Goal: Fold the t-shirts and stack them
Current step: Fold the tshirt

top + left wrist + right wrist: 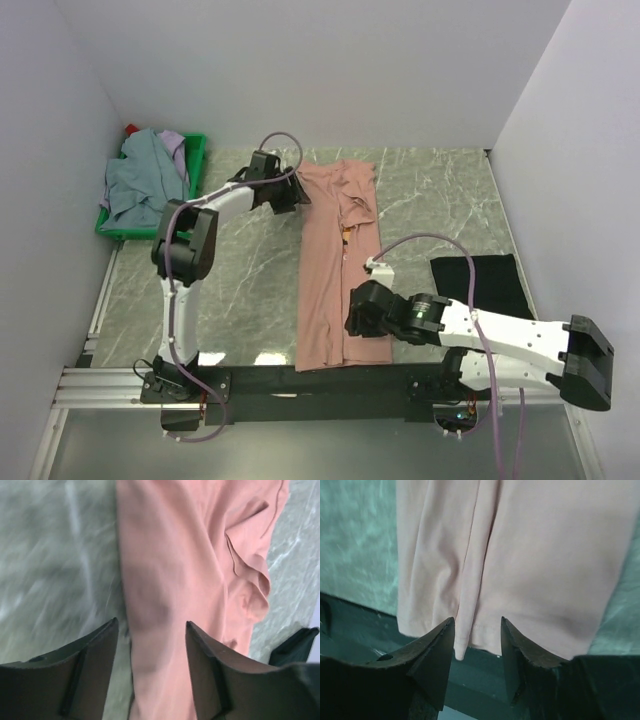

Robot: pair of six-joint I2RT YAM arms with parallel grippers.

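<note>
The salmon-pink t-shirt (335, 265) lies folded lengthwise in a long strip down the middle of the table. It shows in the left wrist view (190, 555) and the right wrist view (530, 555). My left gripper (296, 197) is open at the shirt's far left edge, its jaws over the cloth (151, 625). My right gripper (352, 322) is open over the shirt's near hem (477, 622), holding nothing. A black t-shirt (480, 282) lies folded flat at the right. Grey-blue and lavender t-shirts (145, 180) are heaped in the crate.
A green plastic crate (196, 165) stands at the far left corner. A black rail (320, 380) runs along the table's near edge under the shirt's hem. White walls close in left, back and right.
</note>
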